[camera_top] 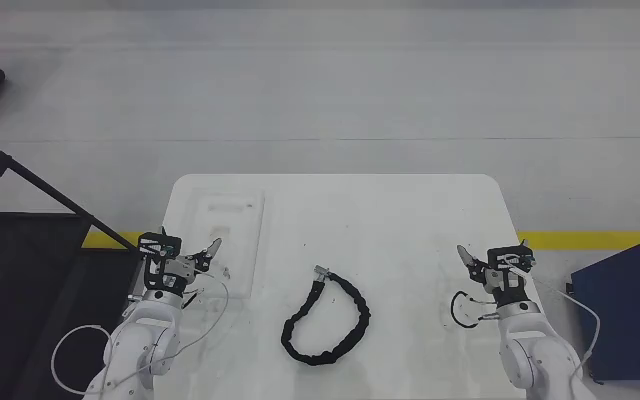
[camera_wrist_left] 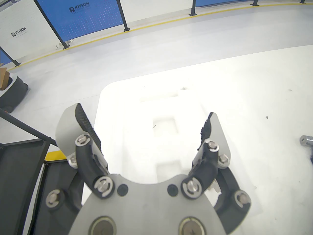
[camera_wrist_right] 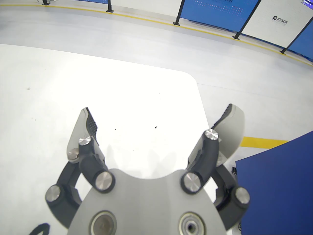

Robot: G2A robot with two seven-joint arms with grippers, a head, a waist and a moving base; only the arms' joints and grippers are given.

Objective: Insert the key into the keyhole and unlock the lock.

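A black fabric-covered chain lock [camera_top: 330, 322] lies curled in a loop at the middle of the white table [camera_top: 400, 215]. Its metal cylinder end [camera_top: 322, 271] points to the far left; the same end with its keyhole [camera_wrist_left: 306, 140] appears in the left wrist view. A white tray [camera_top: 232, 235] with shallow recesses [camera_wrist_left: 165, 127] lies at the table's left, and a tiny dark speck sits in one recess. My left gripper [camera_top: 190, 250] hovers open over the tray's left side, holding nothing. My right gripper [camera_top: 493, 256] stands open and holds nothing near the table's right edge.
A black cable loop [camera_top: 462, 308] hangs by the right arm. A dark blue box [camera_top: 610, 310] stands off the table's right side. A black frame [camera_top: 60, 200] and dark floor mat lie off the left side. Yellow floor tape runs behind both.
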